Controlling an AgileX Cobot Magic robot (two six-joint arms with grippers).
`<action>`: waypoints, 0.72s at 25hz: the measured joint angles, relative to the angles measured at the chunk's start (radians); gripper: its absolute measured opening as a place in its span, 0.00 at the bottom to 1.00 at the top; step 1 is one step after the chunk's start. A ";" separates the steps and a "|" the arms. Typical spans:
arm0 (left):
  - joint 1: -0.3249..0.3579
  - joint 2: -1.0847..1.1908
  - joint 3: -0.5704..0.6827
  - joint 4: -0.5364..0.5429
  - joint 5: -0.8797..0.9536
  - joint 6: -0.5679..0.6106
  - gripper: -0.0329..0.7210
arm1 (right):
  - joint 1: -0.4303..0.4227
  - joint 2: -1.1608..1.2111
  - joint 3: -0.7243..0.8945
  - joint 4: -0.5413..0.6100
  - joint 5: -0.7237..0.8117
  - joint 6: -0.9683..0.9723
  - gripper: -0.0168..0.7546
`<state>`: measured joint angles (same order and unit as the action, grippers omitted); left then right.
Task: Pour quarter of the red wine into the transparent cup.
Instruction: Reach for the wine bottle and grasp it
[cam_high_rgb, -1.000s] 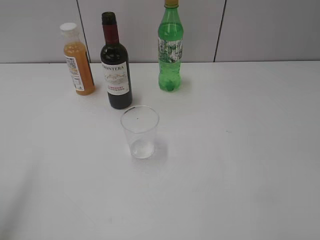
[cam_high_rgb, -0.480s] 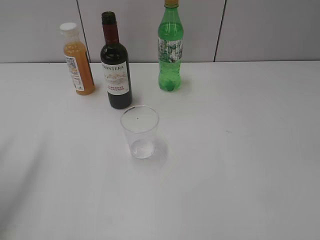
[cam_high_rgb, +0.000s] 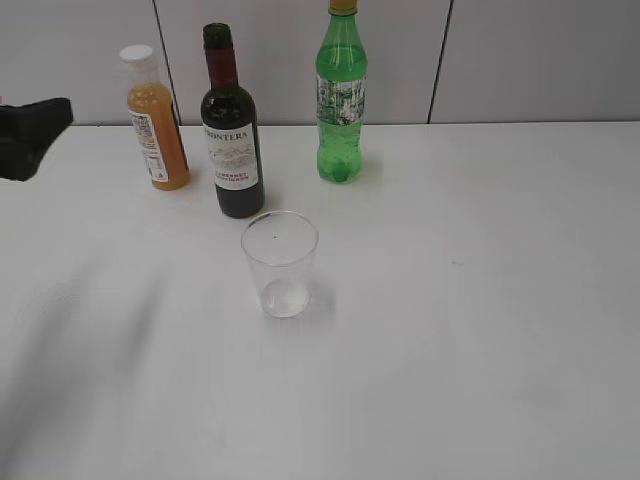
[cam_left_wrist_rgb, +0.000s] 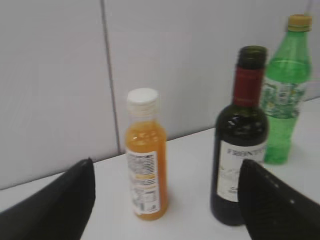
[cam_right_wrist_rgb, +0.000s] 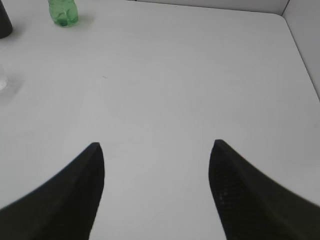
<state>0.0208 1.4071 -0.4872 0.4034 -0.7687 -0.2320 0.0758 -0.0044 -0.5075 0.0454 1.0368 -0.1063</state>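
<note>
The red wine bottle (cam_high_rgb: 231, 135), dark glass with red neck foil and a white label, stands upright and uncapped near the back of the white table. It also shows in the left wrist view (cam_left_wrist_rgb: 240, 145). The transparent cup (cam_high_rgb: 281, 263) stands upright just in front of it. My left gripper (cam_high_rgb: 35, 135) enters at the far left edge, open and empty; in its wrist view (cam_left_wrist_rgb: 165, 185) the jaws frame the orange juice bottle, with the wine behind the right finger. My right gripper (cam_right_wrist_rgb: 156, 150) is open and empty over bare table, out of the exterior view.
An orange juice bottle (cam_high_rgb: 156, 120) with a white cap stands left of the wine. A taller green soda bottle (cam_high_rgb: 341, 95) stands to the right of the wine, also in the right wrist view (cam_right_wrist_rgb: 62, 12). A grey panelled wall runs behind the table (cam_high_rgb: 480, 300).
My left gripper has come into the exterior view at the far left edge. The bottles and the cup have not moved.
</note>
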 joint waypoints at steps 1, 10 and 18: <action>0.000 0.024 -0.001 0.032 -0.042 -0.008 0.96 | 0.000 0.000 0.000 0.000 0.000 0.000 0.71; -0.009 0.259 -0.032 0.138 -0.261 -0.038 0.96 | 0.000 0.000 0.000 0.000 0.000 0.000 0.71; -0.101 0.415 -0.150 0.138 -0.249 -0.039 0.95 | 0.000 0.000 0.000 0.000 0.000 0.000 0.71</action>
<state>-0.0806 1.8223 -0.6373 0.5412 -1.0177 -0.2707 0.0758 -0.0044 -0.5075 0.0454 1.0368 -0.1063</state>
